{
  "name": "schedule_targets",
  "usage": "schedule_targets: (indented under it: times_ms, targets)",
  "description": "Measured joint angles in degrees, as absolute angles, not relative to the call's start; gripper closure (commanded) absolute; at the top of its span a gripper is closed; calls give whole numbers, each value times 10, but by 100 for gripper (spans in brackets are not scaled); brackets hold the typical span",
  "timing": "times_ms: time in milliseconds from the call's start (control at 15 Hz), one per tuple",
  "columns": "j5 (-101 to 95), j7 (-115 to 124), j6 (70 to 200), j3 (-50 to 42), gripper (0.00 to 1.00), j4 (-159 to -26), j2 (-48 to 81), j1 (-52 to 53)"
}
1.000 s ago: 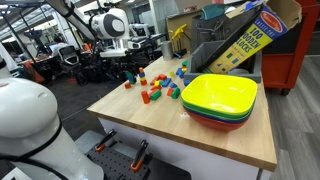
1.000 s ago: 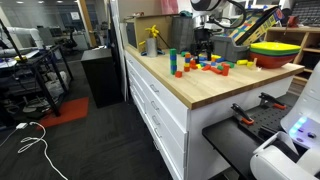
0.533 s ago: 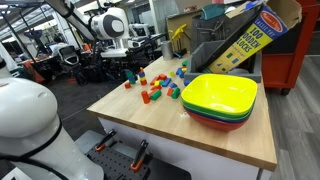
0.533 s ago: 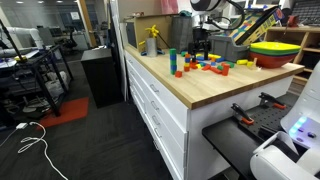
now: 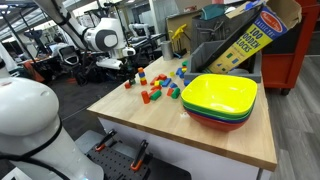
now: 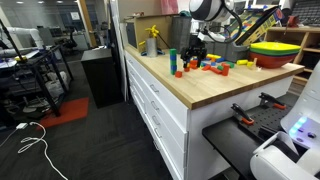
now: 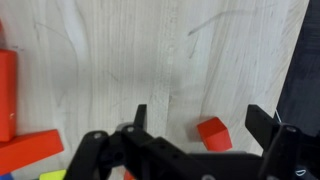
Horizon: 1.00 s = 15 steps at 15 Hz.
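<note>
- Red block [image 7: 211,132] lies on the bare wooden table [image 7: 120,60]. In the wrist view it sits in the gap between the two fingers of the claw [image 7: 201,114].
- The claw is spread wide. Its dark fingers [image 7: 140,112] stand well apart, and neither one touches the red block.
- In the same view a long orange block [image 7: 6,95] lies at the picture's left edge. A flat red piece [image 7: 30,150] lies below it, and both are outside the fingers.
- In both exterior views the claw [image 5: 126,63] [image 6: 196,52] hangs over the far end of the table, by the scattered pile of coloured blocks [image 5: 160,88] [image 6: 212,65].
- A stack of bowls [image 5: 220,98] with a yellow one on top stands on the table beyond the pile, well apart from the claw.
- A cardboard block box [image 5: 245,35] leans behind the bowls.
</note>
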State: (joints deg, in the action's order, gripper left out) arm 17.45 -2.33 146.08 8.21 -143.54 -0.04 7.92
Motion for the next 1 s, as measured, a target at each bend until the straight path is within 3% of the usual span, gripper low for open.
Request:
schedule_targets:
  times_ms: [1000]
  targets:
    - [162, -42, 1616, 115, 0, -1459, 11, 116]
